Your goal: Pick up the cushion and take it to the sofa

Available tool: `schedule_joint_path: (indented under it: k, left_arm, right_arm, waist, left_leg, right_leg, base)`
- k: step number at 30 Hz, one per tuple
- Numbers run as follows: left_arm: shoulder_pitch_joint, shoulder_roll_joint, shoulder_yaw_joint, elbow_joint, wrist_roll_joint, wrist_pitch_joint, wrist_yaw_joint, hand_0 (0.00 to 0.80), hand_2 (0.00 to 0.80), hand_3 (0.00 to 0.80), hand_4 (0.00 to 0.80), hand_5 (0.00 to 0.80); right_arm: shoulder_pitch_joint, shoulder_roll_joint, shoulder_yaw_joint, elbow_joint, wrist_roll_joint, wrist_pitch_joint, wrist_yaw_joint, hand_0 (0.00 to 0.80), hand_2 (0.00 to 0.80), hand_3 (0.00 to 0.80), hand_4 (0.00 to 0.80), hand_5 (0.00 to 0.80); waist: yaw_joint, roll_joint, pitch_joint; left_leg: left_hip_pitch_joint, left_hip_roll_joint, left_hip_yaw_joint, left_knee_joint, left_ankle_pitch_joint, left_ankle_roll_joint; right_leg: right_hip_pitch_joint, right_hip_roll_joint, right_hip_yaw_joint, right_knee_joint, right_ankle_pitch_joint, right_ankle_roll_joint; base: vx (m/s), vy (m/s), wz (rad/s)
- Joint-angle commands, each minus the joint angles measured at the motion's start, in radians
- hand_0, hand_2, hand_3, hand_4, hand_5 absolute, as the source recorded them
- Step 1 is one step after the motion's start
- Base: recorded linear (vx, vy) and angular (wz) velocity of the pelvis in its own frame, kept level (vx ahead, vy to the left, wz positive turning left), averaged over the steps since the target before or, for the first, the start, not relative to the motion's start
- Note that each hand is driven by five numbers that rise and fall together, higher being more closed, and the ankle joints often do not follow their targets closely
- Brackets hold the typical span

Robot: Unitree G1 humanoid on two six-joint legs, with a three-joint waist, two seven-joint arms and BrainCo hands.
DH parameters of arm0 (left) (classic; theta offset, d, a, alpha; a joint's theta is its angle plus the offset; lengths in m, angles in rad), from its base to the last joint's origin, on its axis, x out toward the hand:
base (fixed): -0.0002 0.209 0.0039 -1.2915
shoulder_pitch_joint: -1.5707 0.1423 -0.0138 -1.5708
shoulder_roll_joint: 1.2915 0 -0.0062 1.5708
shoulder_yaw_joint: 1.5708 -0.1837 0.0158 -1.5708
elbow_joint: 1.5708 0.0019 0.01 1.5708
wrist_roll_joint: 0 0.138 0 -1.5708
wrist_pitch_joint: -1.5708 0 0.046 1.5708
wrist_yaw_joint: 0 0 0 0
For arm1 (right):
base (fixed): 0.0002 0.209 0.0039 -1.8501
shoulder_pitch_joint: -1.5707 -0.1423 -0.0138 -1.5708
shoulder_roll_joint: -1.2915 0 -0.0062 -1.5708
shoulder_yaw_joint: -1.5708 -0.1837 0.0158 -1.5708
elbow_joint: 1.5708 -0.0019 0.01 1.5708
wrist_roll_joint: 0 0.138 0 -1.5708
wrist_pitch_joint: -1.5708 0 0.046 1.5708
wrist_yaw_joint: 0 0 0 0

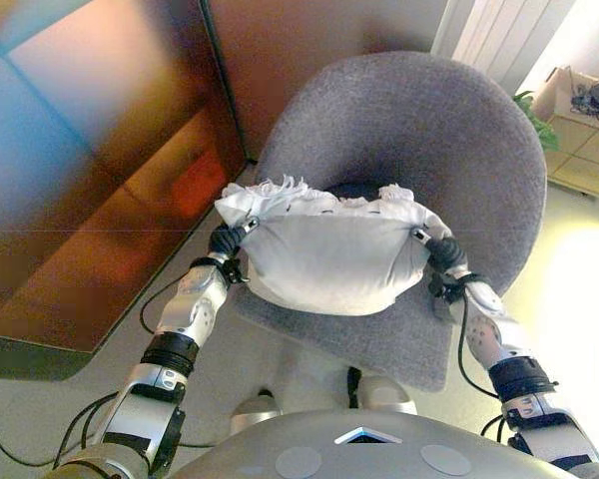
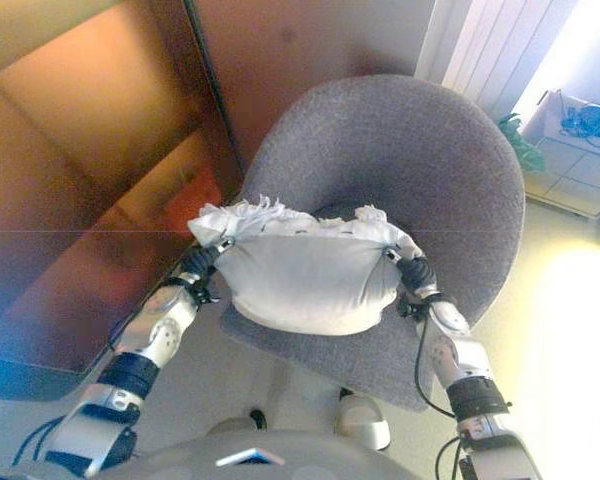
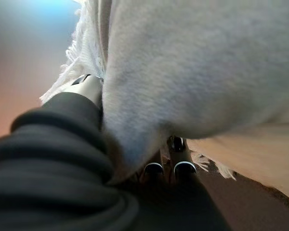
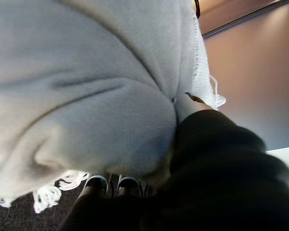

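We read the left hand (image 1: 227,242) at one end of the cushion (image 1: 331,261) and the right hand (image 1: 443,253) at the other. In the left wrist view, fingers (image 3: 155,169) pass under the cushion's corner with the thumb (image 3: 89,86) over the top side, so we take it as clamped on the fabric. The right wrist view shows the same: fingers (image 4: 97,184) below and a thumb (image 4: 195,100) above, pinching the cushion's end.

The cushion is pale grey-white with a fringed edge (image 1: 280,190), sagging between the two hands. It hangs over the seat of a grey upholstered chair (image 1: 449,130). We cannot tell from the head views whether its underside touches the seat or is just clear of it.

Around the chair: a reddish-brown panel or cabinet (image 1: 90,160) on the robot's left, and at far right a low shelf with a cardboard box (image 1: 579,100) and some greenery (image 1: 535,112). No sofa appears in any view.

Step in hand, in our judgement: placing, two-handed grasp held, set-down on the chair underway or about to begin. The carry is nearly over.

Next move calls for lowering both hands together so the cushion rests on the seat, keeping the spacing between the hands so neither pinch slips, then letting go.
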Motion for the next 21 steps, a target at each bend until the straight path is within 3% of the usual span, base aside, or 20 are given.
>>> schedule_joint_path:
  k: [1,4,11,16,21]
  left_arm:
    - [-0.112,-0.003,-0.041,-0.064,-0.013,-0.051,-0.024,0.800,0.800,0.800,0.800,0.800]
    - [-0.152,-0.002,-0.060,-0.042,-0.009,-0.045,-0.011,0.800,0.800,0.800,0.800,0.800]
    - [-0.227,-0.016,-0.103,0.001,-0.003,-0.026,0.006,0.800,0.800,0.800,0.800,0.800]
    - [-0.341,-0.030,-0.142,0.036,-0.010,-0.031,0.049,0.800,0.800,0.800,0.800,0.800]
    - [-0.438,-0.035,-0.158,0.071,-0.049,-0.042,0.071,0.800,0.800,0.800,0.800,0.800]
  right_arm:
    - [-0.162,0.033,-0.003,-0.009,0.040,-0.072,0.010,0.800,0.800,0.800,0.800,0.800]
    - [-0.219,0.045,0.004,0.033,0.058,-0.088,-0.020,0.800,0.800,0.800,0.800,0.800]
    - [-0.288,0.053,0.013,0.096,0.068,-0.115,-0.082,0.800,0.800,0.800,0.800,0.800]
    - [-0.431,0.028,0.040,0.164,0.089,-0.105,-0.111,0.800,0.800,0.800,0.800,0.800]
    - [-0.556,-0.001,0.071,0.232,0.113,-0.107,-0.126,0.800,0.800,0.800,0.800,0.800]
  waist:
    - [0.009,-0.040,-0.065]
    - [0.028,-0.047,-0.037]
    - [0.050,-0.066,0.030]
    - [0.063,-0.067,0.099]
    - [0.068,-0.066,0.152]
  left_leg:
    - [-0.133,-0.001,-0.017,0.132,-0.009,0.029]
    - [-0.187,0.006,-0.021,0.227,-0.043,0.033]
    - [-0.324,0.026,-0.057,0.445,-0.111,0.034]
    - [-0.463,0.019,-0.096,0.571,-0.137,0.029]
    - [-0.547,0.008,-0.107,0.643,-0.157,0.022]
  right_leg:
    - [0.008,-0.096,-0.030,0.076,-0.045,0.079]
    - [-0.031,-0.112,-0.049,0.157,-0.079,0.076]
    - [-0.129,-0.120,-0.044,0.344,-0.141,0.057]
    - [-0.243,-0.129,-0.040,0.462,-0.160,0.046]
    - [-0.323,-0.145,-0.040,0.541,-0.173,0.043]
  base:
    - [0.000,0.000,0.00]
    - [-0.032,0.003,0.00]
    - [-0.013,-0.010,0.05]
    - [-0.138,-0.003,0.13]
    - [-0.103,0.020,-0.03]
